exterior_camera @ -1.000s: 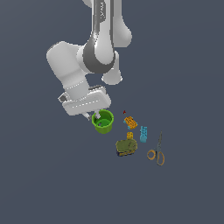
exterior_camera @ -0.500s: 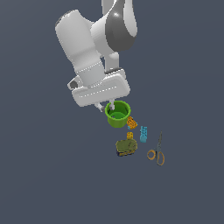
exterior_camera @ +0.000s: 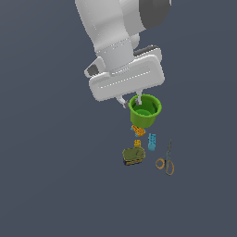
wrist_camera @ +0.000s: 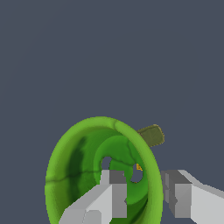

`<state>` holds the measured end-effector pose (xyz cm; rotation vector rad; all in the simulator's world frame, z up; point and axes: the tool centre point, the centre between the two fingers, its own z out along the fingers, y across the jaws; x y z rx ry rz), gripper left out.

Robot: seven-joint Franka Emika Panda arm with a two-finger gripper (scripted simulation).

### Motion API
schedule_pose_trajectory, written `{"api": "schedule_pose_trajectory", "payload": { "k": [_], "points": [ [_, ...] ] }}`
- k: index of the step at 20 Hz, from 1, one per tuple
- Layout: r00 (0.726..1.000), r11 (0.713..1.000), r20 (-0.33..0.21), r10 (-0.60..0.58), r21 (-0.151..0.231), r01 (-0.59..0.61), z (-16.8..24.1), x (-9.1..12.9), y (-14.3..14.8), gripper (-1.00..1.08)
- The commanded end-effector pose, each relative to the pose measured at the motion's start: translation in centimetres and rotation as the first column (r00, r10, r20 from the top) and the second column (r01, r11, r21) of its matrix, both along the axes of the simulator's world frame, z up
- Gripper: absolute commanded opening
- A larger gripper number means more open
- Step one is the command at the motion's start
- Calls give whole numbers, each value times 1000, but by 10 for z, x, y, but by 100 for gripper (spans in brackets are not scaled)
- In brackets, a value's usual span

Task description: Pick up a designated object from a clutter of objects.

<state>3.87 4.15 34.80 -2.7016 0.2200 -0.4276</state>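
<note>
Plain grey-blue ground, fingers (wrist_camera: 144,194) clamped across green cup (exterior_camera: 145,110) rim, orange bricks (exterior_camera: 137,131) half hidden beneath

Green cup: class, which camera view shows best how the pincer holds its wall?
The wrist view. There the green cup fills the lower left and centre of the frame, with one finger inside the rim and the other outside, so the pincer straddles the wall. The exterior view shows the whole cup raised above the clutter, but the grip is mostly hidden.

The exterior view shows one green cup (exterior_camera: 145,110), two orange bricks (exterior_camera: 137,131), one light blue brick (exterior_camera: 152,141), one olive-green lump (exterior_camera: 133,155) and one pair of scissors (exterior_camera: 166,159). One gripper (exterior_camera: 131,101) is present.
</note>
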Motion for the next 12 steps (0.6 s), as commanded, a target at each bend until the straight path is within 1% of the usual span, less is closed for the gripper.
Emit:
{"api": "schedule_pose_trajectory", "payload": {
  "k": [1, 7, 12],
  "points": [
    [1000, 1000, 1, -1, 1, 1, 15, 3, 11, -100],
    [1000, 1000, 2, -1, 2, 1, 35, 9, 27, -100],
    [1000, 1000, 2, 0, 3, 0, 40, 11, 31, -100]
  ]
}}
